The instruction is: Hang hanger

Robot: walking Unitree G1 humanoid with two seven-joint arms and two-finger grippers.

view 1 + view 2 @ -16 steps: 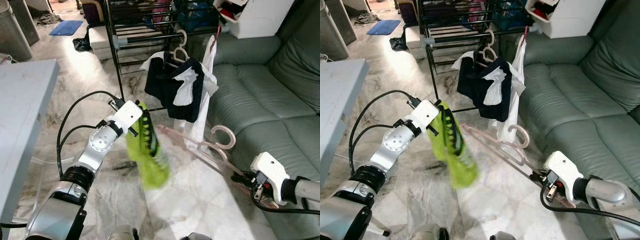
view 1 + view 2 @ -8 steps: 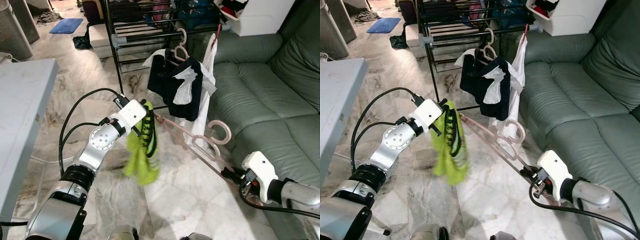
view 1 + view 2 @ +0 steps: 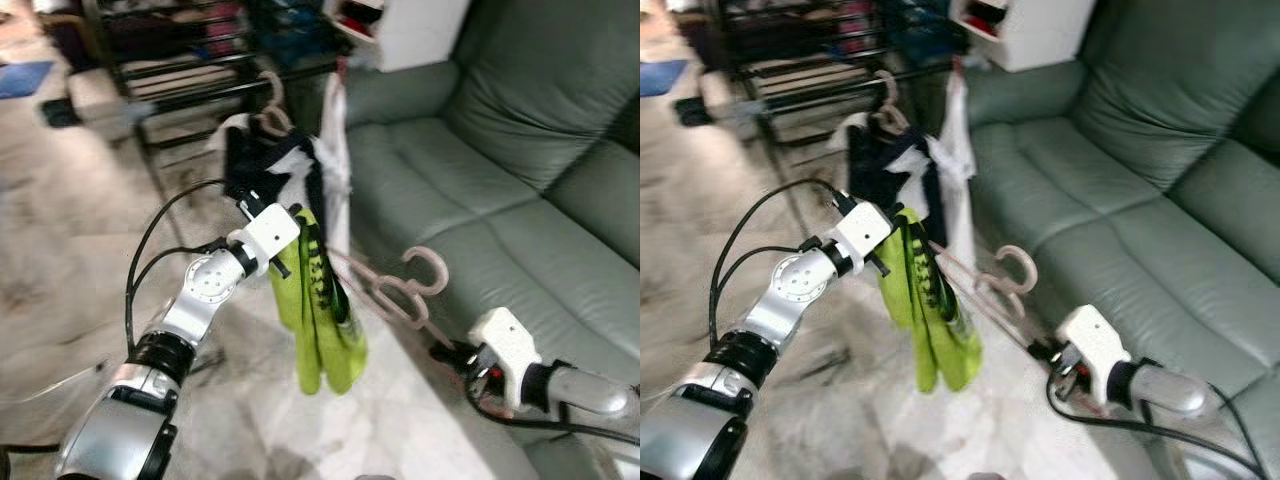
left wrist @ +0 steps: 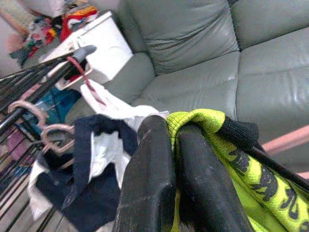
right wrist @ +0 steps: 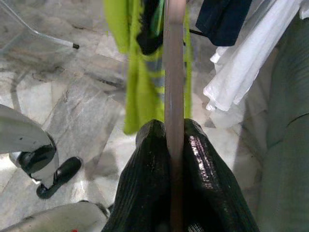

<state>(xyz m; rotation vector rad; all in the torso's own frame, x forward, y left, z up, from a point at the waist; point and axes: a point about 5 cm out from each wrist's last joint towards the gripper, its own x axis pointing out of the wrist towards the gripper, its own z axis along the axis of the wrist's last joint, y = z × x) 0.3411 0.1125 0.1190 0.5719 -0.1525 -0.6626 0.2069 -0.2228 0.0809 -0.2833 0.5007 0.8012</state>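
Observation:
A pink plastic hanger [image 3: 398,291] slants in the air between my arms, hook upward. My right gripper [image 3: 452,353] is shut on its lower end, seen close in the right wrist view as the pink bar [image 5: 174,72] pinched between my black fingers [image 5: 145,164]. The hanger's far arm runs into a bright green garment [image 3: 322,320] with black lettering. My left gripper [image 3: 303,232] is shut on the garment's top edge [image 4: 203,120], and the cloth hangs down below it. A black drying rack [image 3: 160,60] stands behind.
Dark and white clothes [image 3: 275,165] hang on hangers from the rack's near rail. A grey-green sofa [image 3: 500,170] runs along the right, close to my right arm. A white box [image 3: 405,25] sits behind the sofa's end. Marble floor [image 3: 60,260] lies at left.
The camera has swung right towards the sofa, blurring the picture. The green garment now hangs straighter and longer under my left gripper. Both grips are unchanged.

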